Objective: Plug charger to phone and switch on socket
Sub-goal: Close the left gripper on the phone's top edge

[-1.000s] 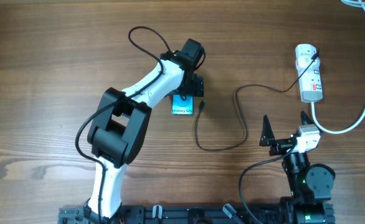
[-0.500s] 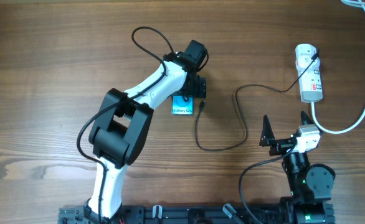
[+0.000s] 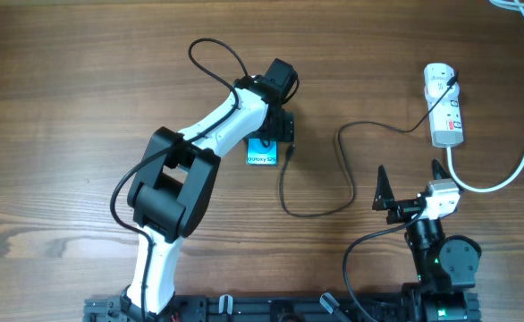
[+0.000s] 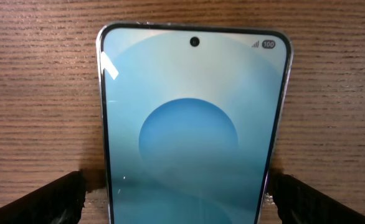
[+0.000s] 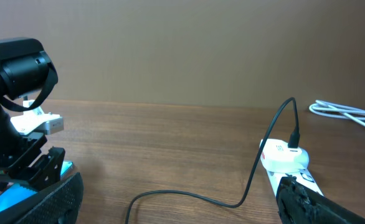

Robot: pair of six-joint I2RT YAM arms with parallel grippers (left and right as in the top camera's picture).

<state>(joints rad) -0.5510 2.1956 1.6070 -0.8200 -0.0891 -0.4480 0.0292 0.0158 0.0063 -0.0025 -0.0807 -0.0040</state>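
Observation:
The phone [image 3: 262, 155] lies flat on the wood, its cyan screen filling the left wrist view [image 4: 189, 124]. My left gripper [image 3: 271, 134] hovers over its upper end, open, with a black finger on each side of the phone [image 4: 185, 208] and a gap at both edges. The charger [image 3: 342, 170], a thin black cable, runs from the socket [image 3: 445, 116] in a loop, and its plug tip [image 3: 293, 150] rests just right of the phone. My right gripper [image 3: 411, 183] stands open near the front, clear of the cable [image 5: 245, 199] and left of the socket [image 5: 285, 155].
A thick white cable [image 3: 512, 170] curves from the socket's near end to the right edge and shows far off in the right wrist view [image 5: 350, 113]. The left arm [image 3: 181, 170] stretches diagonally across the middle-left of the table.
The left arm has shifted very slightly to the right over the phone, then held still. The right arm, cable and socket have not moved.

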